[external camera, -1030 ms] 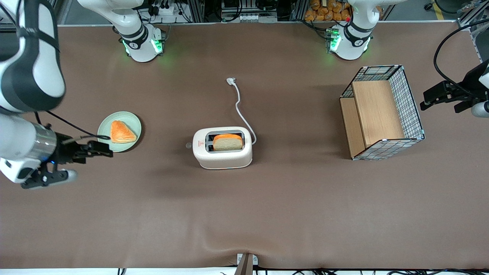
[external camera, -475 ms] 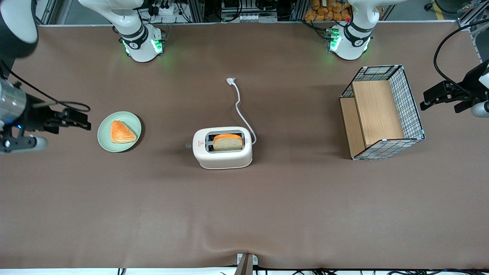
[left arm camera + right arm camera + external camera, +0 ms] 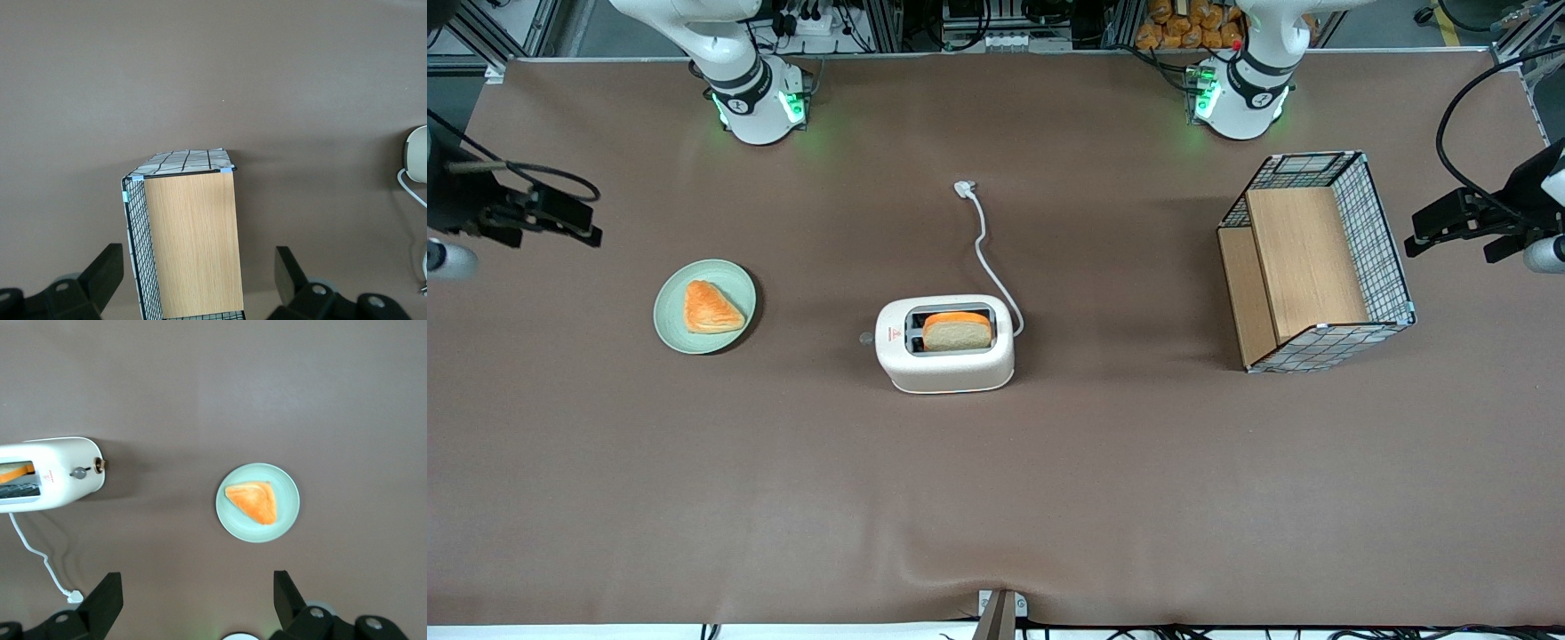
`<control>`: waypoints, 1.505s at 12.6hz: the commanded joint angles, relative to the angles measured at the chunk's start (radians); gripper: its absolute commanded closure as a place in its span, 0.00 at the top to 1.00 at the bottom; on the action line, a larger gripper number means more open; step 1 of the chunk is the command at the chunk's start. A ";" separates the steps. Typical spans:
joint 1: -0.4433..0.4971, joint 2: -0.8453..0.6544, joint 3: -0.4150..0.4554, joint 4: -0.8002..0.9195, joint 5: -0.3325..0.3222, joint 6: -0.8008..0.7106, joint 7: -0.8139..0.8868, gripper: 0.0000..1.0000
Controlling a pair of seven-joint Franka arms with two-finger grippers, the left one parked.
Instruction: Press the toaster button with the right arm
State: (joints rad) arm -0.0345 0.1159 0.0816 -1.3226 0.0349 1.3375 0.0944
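Note:
The cream-white toaster (image 3: 945, 345) stands mid-table with a bread slice (image 3: 957, 331) in one slot. Its small grey button (image 3: 865, 338) sticks out of the end that faces the working arm's end of the table. Its white cord (image 3: 985, 253) runs to a plug (image 3: 964, 188) farther from the front camera. My right gripper (image 3: 583, 222) is open and empty. It hangs above the table at the working arm's end, well apart from the toaster. In the right wrist view, the toaster (image 3: 60, 470) and its button (image 3: 79, 473) show, and the gripper (image 3: 197, 603) has its fingers spread wide.
A pale green plate (image 3: 671, 329) with an orange triangular pastry (image 3: 711, 307) lies between the gripper and the toaster, nearer the front camera than the gripper. A wire basket with wooden panels (image 3: 1316, 262) stands toward the parked arm's end.
My right gripper has drawn back from beside the plate, away from the front camera and toward the working arm's end of the table. The toaster, bread and plate have not moved.

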 commanded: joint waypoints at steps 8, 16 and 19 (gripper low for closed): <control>0.005 -0.193 -0.051 -0.247 -0.004 0.078 -0.024 1.00; 0.007 -0.180 -0.057 -0.236 -0.033 0.092 -0.074 1.00; 0.005 -0.174 -0.059 -0.228 -0.035 0.097 -0.081 1.00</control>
State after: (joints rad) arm -0.0338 -0.0446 0.0280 -1.5367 0.0217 1.4202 0.0289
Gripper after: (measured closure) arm 0.000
